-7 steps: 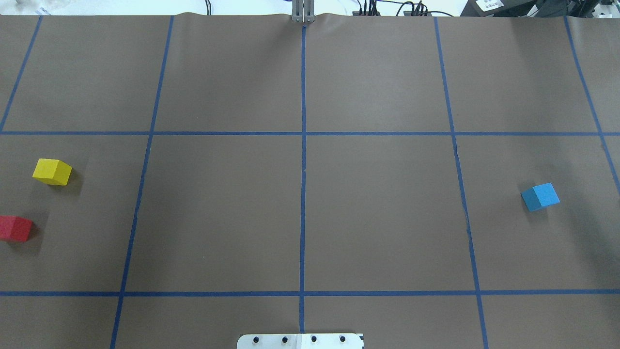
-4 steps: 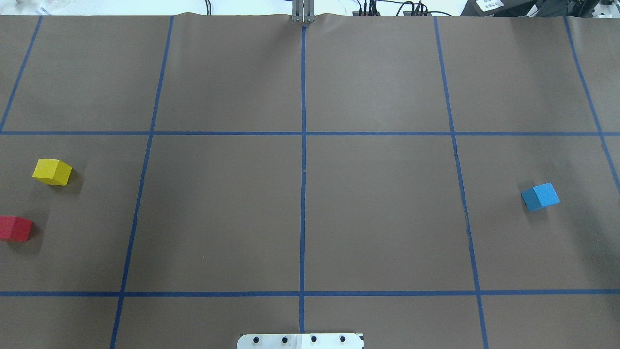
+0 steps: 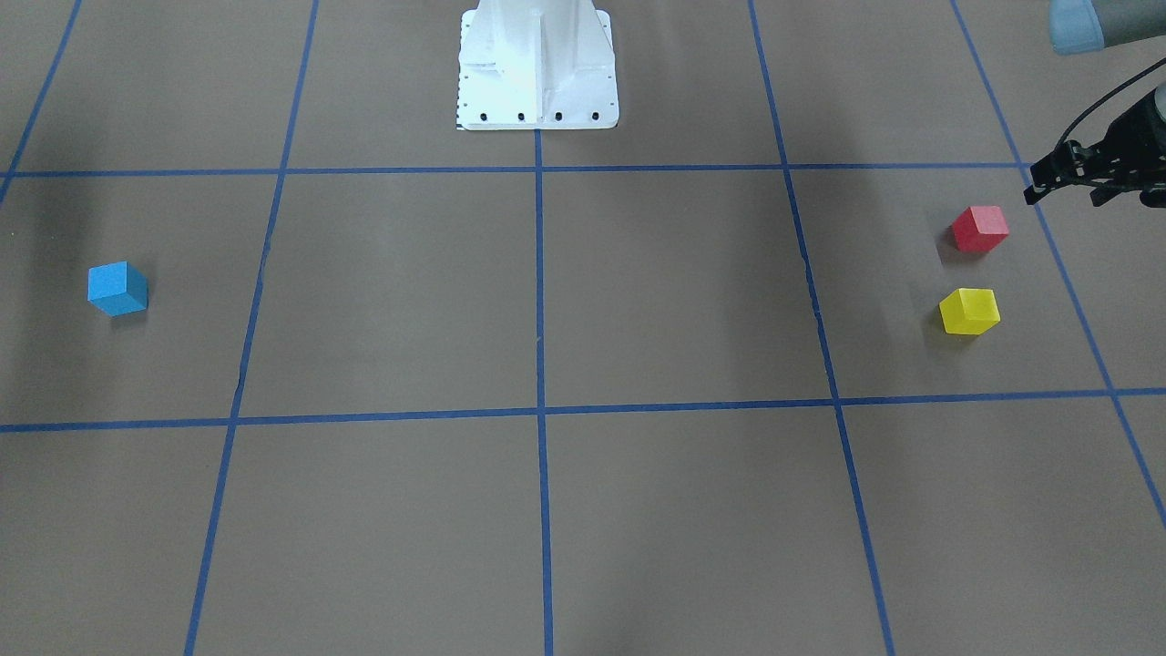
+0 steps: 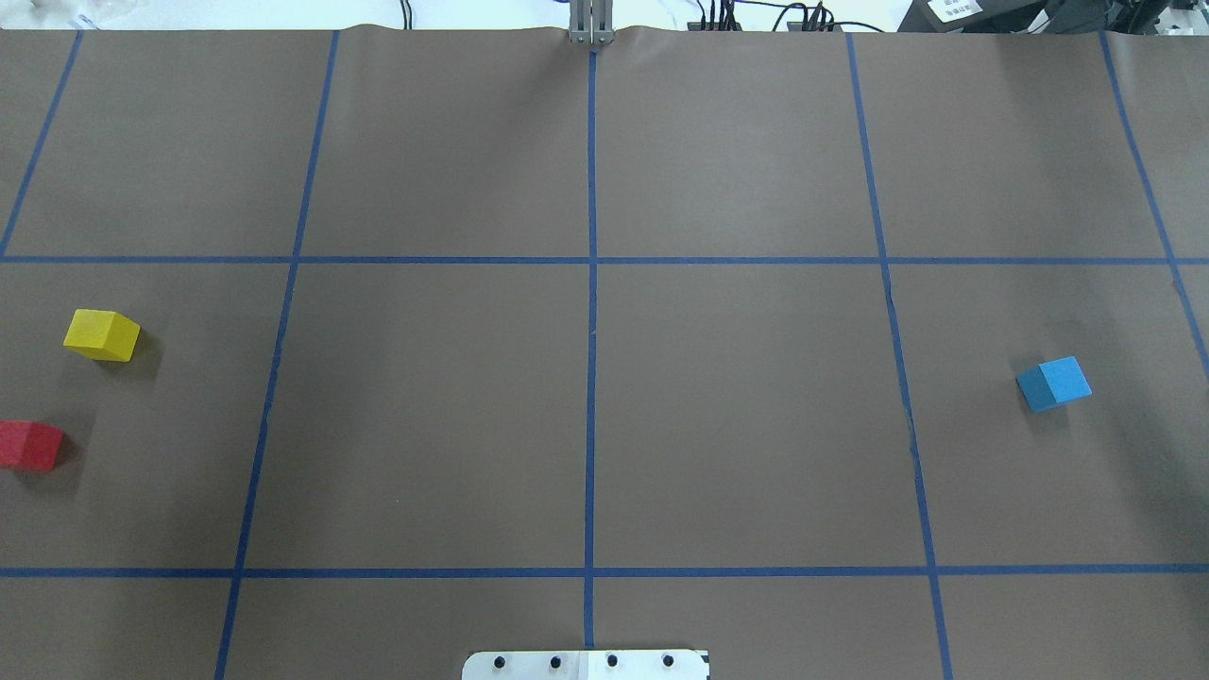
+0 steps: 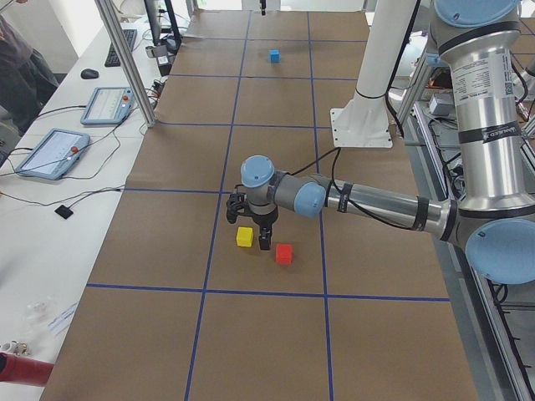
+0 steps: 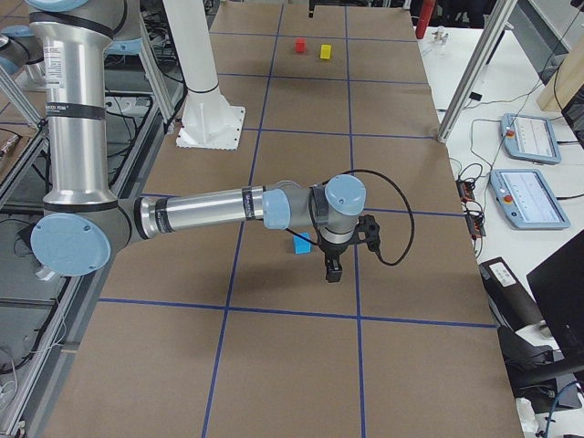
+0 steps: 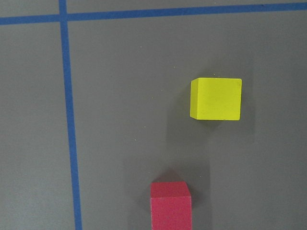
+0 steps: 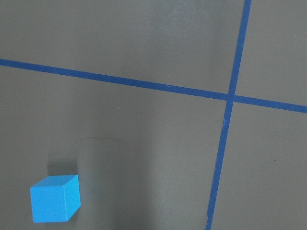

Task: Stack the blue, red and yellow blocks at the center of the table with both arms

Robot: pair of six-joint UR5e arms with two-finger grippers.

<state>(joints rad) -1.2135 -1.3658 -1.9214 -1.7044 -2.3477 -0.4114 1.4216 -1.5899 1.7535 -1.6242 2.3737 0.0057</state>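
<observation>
The blue block [image 4: 1053, 382] lies on the right of the table, also seen in the front view [image 3: 117, 288] and the right wrist view [image 8: 54, 198]. The red block [image 4: 28, 445] and the yellow block [image 4: 101, 334] lie close together at the far left, both in the left wrist view: red [image 7: 171, 206], yellow [image 7: 216, 98]. My left gripper [image 5: 248, 232] hovers above these two with its fingers apart; it shows partly in the front view [image 3: 1048, 182]. My right gripper [image 6: 349, 251] hovers beside the blue block [image 6: 302, 245]; I cannot tell whether it is open.
Blue tape lines divide the brown table cover into squares, crossing at the centre [image 4: 591, 260]. The white robot base [image 3: 537, 73] stands at the near middle edge. Metal frame posts [image 5: 125, 63] and control tablets [image 6: 527, 196] line the operators' side.
</observation>
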